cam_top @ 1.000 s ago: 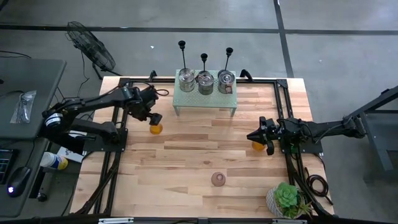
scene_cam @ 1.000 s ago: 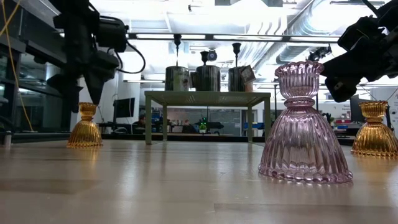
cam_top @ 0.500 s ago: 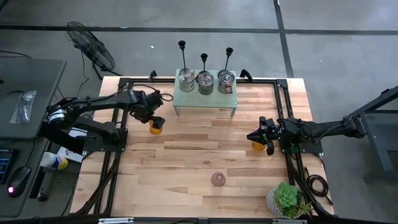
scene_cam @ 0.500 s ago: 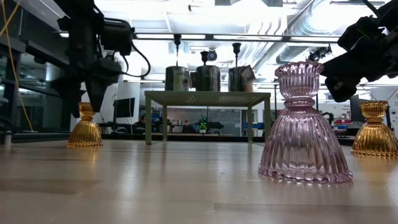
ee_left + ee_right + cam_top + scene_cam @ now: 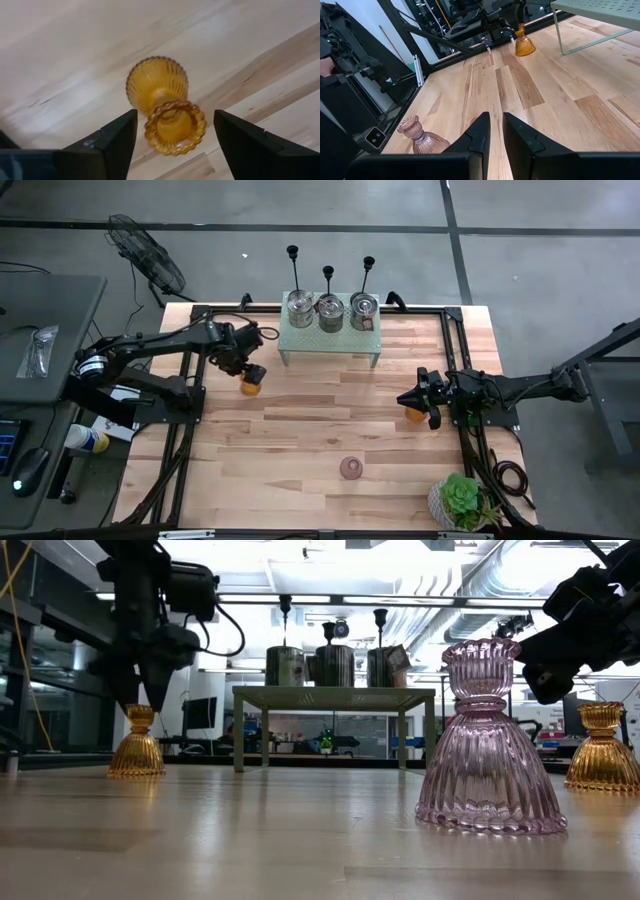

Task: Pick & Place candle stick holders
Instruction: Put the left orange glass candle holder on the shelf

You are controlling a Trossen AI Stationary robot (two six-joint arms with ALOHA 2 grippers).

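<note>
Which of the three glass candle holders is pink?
The pink candle holder stands alone at the table's front, near the potted plant. The other two are amber: one under the left gripper, one by the right gripper.

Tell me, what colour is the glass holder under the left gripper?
Amber, clearest in the left wrist view.

Amber ribbed holder (image 5: 165, 107); pink ribbed holder (image 5: 491, 740).

Left pincer (image 5: 170, 145) points down with fingers apart; right pincer (image 5: 492, 131) seems nearly shut, arm low.
</note>
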